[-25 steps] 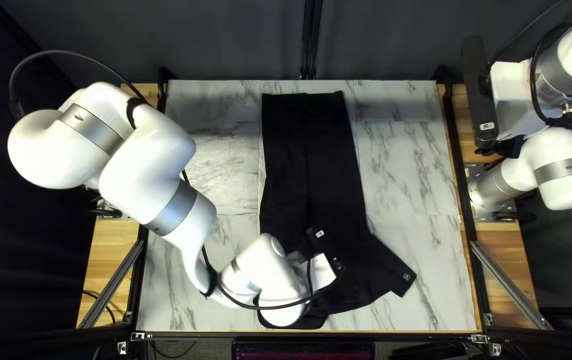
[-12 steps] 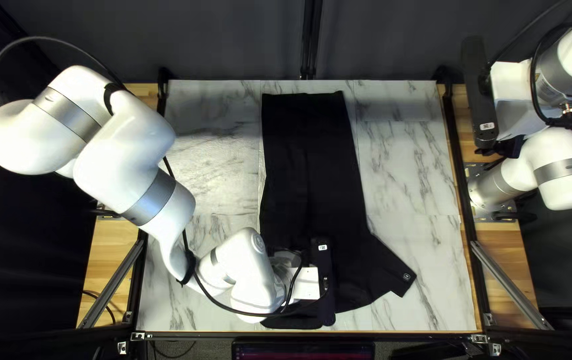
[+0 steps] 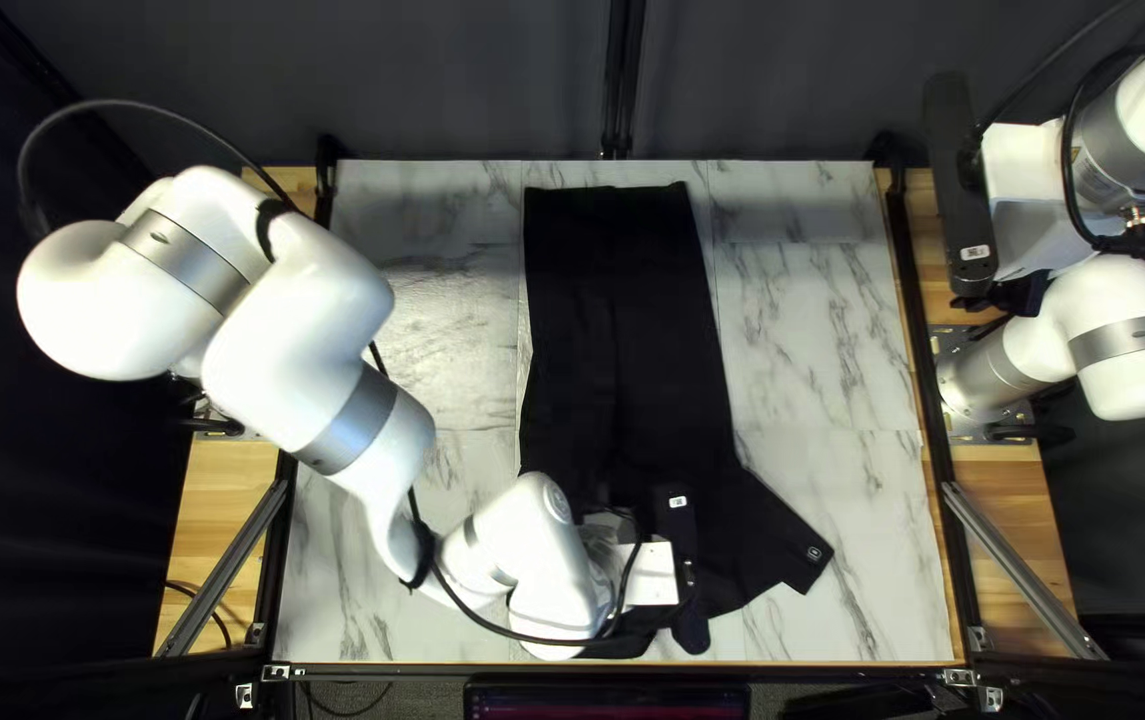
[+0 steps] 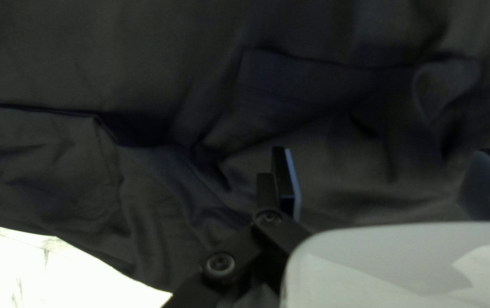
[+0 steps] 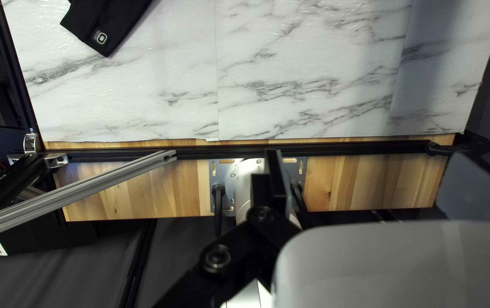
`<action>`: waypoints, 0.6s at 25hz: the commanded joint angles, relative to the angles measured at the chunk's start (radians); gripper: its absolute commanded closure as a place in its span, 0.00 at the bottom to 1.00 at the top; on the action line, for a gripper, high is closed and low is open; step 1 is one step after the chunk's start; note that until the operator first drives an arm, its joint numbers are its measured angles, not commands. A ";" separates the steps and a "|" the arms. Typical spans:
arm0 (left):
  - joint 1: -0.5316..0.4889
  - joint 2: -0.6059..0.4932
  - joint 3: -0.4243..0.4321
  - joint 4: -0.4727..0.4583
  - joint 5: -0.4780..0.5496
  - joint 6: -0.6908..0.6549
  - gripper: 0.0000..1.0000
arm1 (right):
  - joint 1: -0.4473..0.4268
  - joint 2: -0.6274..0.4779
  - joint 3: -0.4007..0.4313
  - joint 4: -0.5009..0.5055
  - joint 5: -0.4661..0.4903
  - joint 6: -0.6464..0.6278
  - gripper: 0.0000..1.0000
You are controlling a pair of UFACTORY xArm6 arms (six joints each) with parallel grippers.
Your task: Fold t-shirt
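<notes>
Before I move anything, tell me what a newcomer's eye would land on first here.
Most likely the black t-shirt, stretched down the middle of the marbled table, one sleeve angling toward the right in the top left view. Next, perhaps, the bulky white left arm, reaching from the table's left edge, its open gripper over the shirt's near end.

I see my black, two-fingered left gripper farther right in the top left view than just before; my smooth white left arm moves right too.
</notes>
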 commanded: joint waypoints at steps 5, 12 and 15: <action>0.030 0.069 -0.060 -0.074 -0.045 0.128 0.09 | 0.000 0.000 0.000 0.000 0.000 0.000 0.00; 0.035 0.010 0.019 -0.087 -0.067 0.130 0.95 | 0.000 0.000 0.000 0.000 0.000 0.000 0.00; 0.039 0.003 0.026 -0.085 -0.067 0.133 0.98 | 0.000 0.000 0.000 0.000 0.000 0.000 0.00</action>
